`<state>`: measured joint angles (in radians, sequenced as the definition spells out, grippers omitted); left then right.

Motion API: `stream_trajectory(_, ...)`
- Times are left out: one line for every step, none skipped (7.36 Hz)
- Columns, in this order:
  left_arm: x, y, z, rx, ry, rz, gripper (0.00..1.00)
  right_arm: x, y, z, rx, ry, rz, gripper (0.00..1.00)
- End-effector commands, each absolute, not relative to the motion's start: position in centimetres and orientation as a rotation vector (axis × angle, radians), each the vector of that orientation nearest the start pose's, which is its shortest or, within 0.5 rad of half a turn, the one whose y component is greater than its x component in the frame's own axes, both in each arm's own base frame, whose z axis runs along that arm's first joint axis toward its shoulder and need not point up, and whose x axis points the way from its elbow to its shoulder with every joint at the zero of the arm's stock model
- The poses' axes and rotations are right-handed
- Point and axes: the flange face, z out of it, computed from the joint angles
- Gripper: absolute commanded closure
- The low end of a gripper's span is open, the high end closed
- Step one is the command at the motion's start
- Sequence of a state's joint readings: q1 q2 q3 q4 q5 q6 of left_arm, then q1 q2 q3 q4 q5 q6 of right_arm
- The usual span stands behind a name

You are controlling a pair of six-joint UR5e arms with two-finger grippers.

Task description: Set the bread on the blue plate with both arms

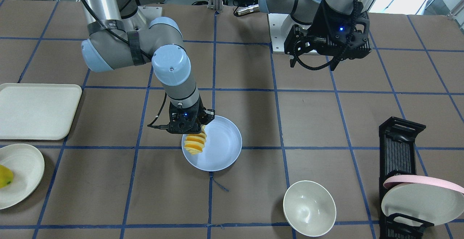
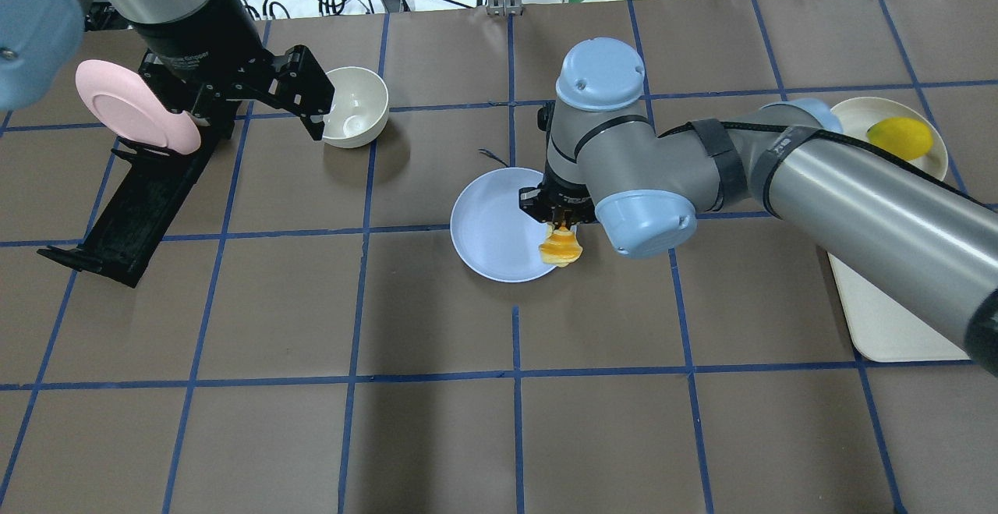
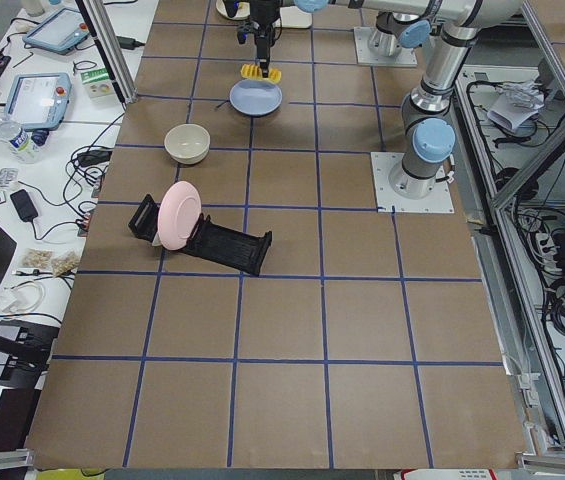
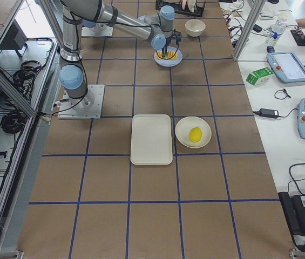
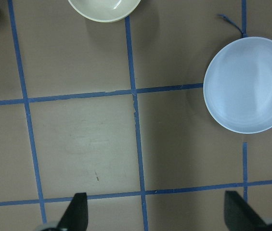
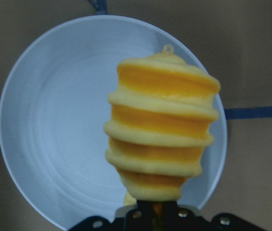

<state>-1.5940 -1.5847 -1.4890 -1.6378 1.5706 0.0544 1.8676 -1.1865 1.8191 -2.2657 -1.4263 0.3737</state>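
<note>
My right gripper (image 1: pixel 197 128) is shut on the middle of the bread (image 1: pixel 195 143), a ridged orange-yellow loaf that is held level over the blue plate (image 1: pixel 221 148). In the right wrist view the bread (image 6: pixel 162 144) hangs over the plate's (image 6: pixel 54 134) right part, near its rim. In the overhead view the bread (image 2: pixel 560 247) is at the plate's (image 2: pixel 491 233) right edge. I cannot tell if it touches the plate. My left gripper (image 1: pixel 313 66) is open and empty, raised, away from the plate, beside the white bowl in the overhead view (image 2: pixel 308 104). Its wrist view shows the plate (image 5: pixel 244 86).
A white bowl (image 1: pixel 309 208) stands on the table near the left gripper's side. A black dish rack (image 1: pixel 398 152) holds a pink-rimmed plate (image 1: pixel 420 195). On the right arm's side lie a white tray (image 1: pixel 36 110) and a white plate (image 1: pixel 21 166) with a yellow fruit (image 1: pixel 5 176).
</note>
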Motion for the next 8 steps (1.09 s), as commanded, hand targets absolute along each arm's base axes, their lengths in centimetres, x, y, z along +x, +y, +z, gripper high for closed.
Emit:
stream_trajectory(-13.8,-49.5,51.3,0.115,3.130,-0.012,0.00,32.0,-51.9,20.5,0.126,2.962,-0.016,0.18)
stream_trajectory(-13.7,-49.5,51.3,0.106,3.133,-0.014,0.00,32.0,-51.7,20.1,0.127,2.966,0.002,0.00)
stream_trajectory(-13.7,-49.5,51.3,0.101,3.132,-0.009,0.00,32.1,-52.1,20.7,0.123,2.960,-0.024,0.00)
stream_trajectory(-13.6,-49.5,51.3,0.101,3.132,-0.009,0.00,32.4,-53.1,22.0,0.104,2.955,-0.056,0.00)
stream_trajectory(-13.6,-49.5,51.3,0.101,3.134,-0.009,0.00,32.7,-54.9,24.5,0.101,2.965,-0.097,0.00)
stream_trajectory(-13.7,-49.6,51.1,0.101,3.141,-0.007,0.00,31.5,-56.9,27.8,0.062,3.044,-0.052,0.00)
stream_trajectory(-13.7,-49.7,51.0,0.106,3.146,-0.005,0.00,30.3,-58.3,31.9,-0.068,3.115,-0.054,0.00)
stream_trajectory(-13.7,-49.7,50.9,0.132,3.145,0.000,0.00,27.6,-59.3,35.6,-0.162,3.161,-0.018,0.00)
